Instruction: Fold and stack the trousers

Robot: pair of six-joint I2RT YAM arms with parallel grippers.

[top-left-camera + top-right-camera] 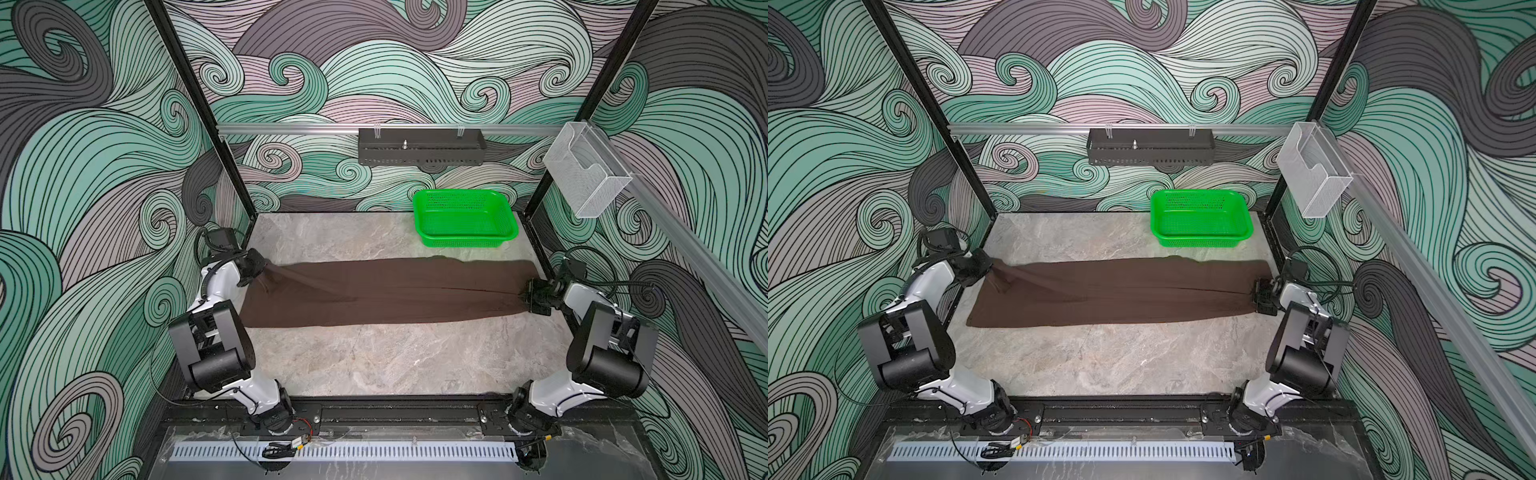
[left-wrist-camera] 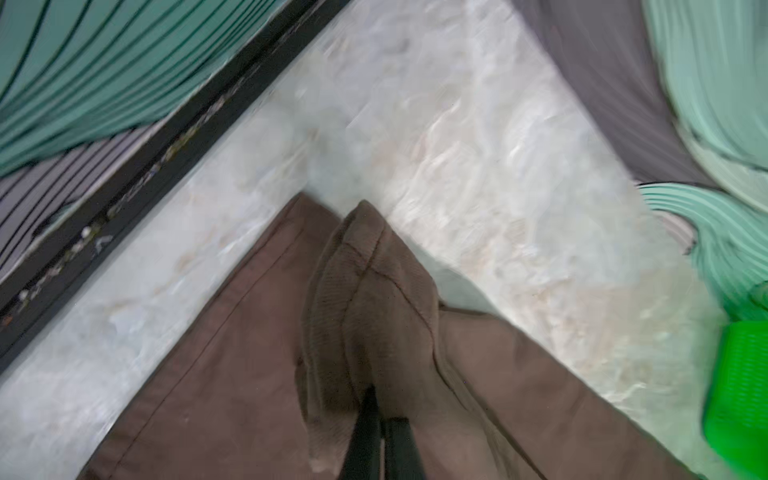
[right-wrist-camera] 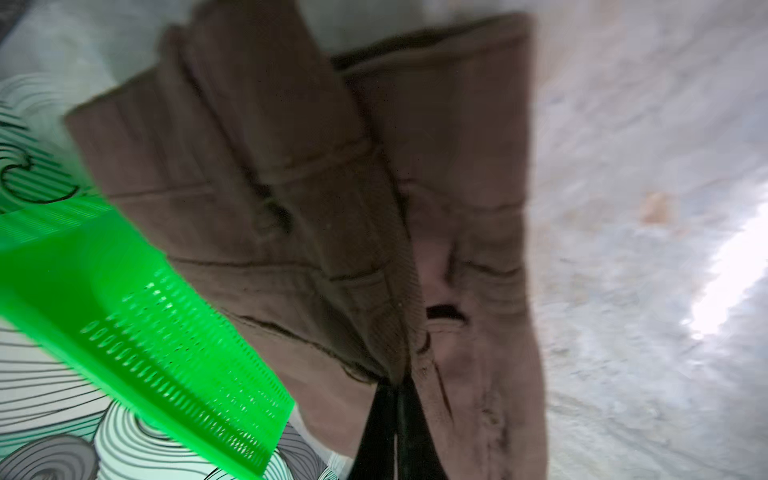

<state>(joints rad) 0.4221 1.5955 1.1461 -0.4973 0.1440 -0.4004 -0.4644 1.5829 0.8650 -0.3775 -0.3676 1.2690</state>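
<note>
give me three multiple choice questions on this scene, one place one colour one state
1. Where is the green basket?
A. at the table's far right, beyond the trousers
B. on the trousers
C. at its near edge
2. What colour are the trousers?
A. blue
B. dark brown
C. grey
3. How do the arms' jaws stand?
A. both open
B. both shut on the trousers, one at each end
C. only the left grips

1 A, both top views show it behind the trousers; 2 B, brown in every view; 3 B, each wrist view shows closed jaws pinching fabric.
</note>
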